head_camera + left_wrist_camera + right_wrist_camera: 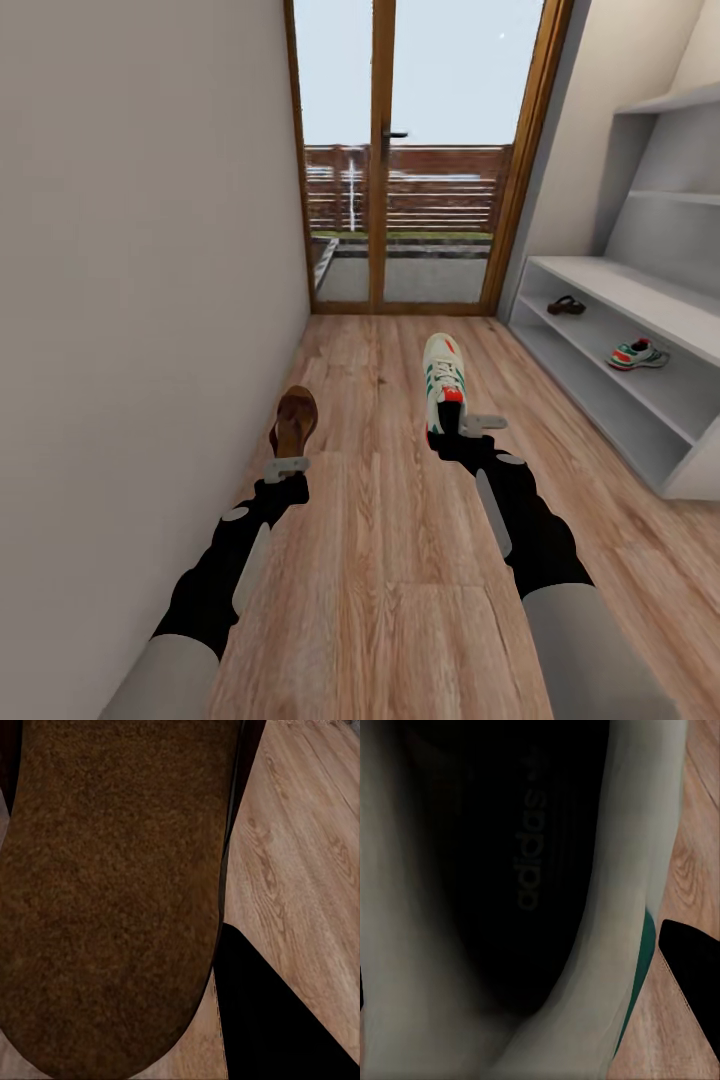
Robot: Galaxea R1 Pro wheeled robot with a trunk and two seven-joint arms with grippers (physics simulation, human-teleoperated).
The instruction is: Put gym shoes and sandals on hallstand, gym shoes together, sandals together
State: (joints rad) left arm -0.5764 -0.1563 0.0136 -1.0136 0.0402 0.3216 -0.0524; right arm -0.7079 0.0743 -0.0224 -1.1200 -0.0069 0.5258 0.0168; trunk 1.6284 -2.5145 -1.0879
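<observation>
Two shoes are in hand in the corridor: the left tool [288,462] grips a brown sandal [295,420] by its heel end, and the right tool [470,425] clamps a white sneaker [442,385] at its heel collar. Both appear lifted above the wood floor [380,560]. The other sandal [566,305] and sneaker [637,354] sit well apart on the shoe rack's [640,300] shelf. The sandal looks light and floppy, the sneaker bulkier; firm heel holds suit both.

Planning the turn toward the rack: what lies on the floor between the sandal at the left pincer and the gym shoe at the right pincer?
Nothing: in the head view, only bare corridor floor separates the sandal from the gym shoe.
</observation>
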